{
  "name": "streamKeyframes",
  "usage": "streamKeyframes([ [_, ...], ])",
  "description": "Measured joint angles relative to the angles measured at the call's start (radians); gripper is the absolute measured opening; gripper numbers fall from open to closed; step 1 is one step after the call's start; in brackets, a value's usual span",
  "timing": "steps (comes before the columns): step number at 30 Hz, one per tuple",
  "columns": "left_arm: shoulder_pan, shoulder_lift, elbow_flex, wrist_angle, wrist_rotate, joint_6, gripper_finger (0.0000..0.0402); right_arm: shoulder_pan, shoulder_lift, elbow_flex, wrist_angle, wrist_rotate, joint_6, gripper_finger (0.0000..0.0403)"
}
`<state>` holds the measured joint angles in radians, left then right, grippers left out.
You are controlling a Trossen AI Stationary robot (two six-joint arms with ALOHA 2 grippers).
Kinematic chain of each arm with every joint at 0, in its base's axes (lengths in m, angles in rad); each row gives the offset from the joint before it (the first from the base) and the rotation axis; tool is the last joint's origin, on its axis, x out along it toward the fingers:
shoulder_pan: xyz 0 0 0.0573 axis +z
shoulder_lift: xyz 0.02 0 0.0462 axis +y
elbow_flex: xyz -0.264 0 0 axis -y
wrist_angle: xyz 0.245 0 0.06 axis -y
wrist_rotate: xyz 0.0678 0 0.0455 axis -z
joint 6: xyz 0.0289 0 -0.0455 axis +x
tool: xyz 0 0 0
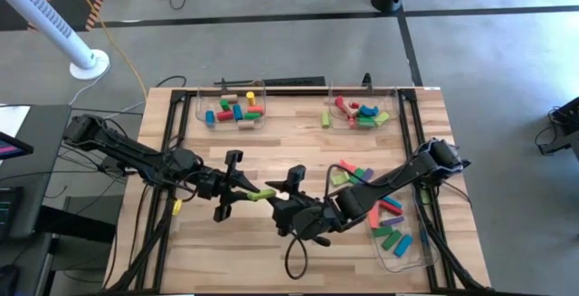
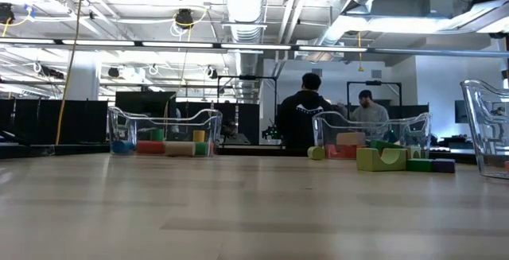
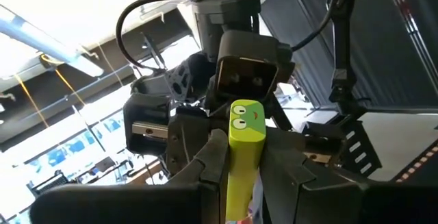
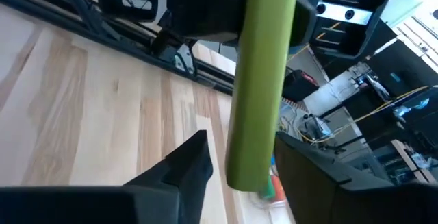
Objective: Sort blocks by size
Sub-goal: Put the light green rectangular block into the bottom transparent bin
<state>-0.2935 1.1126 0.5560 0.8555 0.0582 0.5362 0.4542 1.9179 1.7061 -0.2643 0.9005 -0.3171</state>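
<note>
Above the middle of the worktop (image 1: 298, 142), a long green block (image 1: 262, 193) is gripped by the shut left claw (image 1: 246, 190). Its long side is pointed at the right claw (image 1: 282, 198), whose fingers are spread around its far end. Painted eyes are seen only in the left wrist view.

Table (image 1: 271, 165): pale wooden planks, smooth, satin sheen, visible grain.
Frame rails (image 1: 412, 133): black, apparently metal, matt.
Clear plastic trays (image 2: 167, 121): transparent, glossy, rims catching light.
Long lime-green bar block (image 4: 263, 73): painted wood, smooth, soft matt finish.
Small coloured wooden blocks (image 1: 233, 110): painted, smooth.
Robot arms (image 1: 136, 156): dark, matt, probably plastic casing.
Floor (image 1: 488, 52): grey, smooth, concrete-like.
</note>
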Motion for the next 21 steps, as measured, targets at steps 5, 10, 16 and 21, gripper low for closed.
streamKeyframes([
  [5,0.000,0.000,0.000,-0.007,-0.013,0.010,0.0055,0.000,0.002,0.000,0.013,0.000,-0.014,0.0158],
  [10,0.000,0.001,0.000,-0.029,-0.032,0.031,0.0055,0.009,0.002,0.000,0.013,0.001,-0.017,0.0122],
  [16,0.000,0.001,0.000,-0.029,-0.034,0.035,0.0055,0.009,0.002,0.000,0.003,0.002,-0.002,0.0106],
  [21,0.000,0.001,-0.001,-0.031,-0.034,0.040,0.0055,0.010,0.002,0.000,-0.010,0.003,0.006,0.0105],
])
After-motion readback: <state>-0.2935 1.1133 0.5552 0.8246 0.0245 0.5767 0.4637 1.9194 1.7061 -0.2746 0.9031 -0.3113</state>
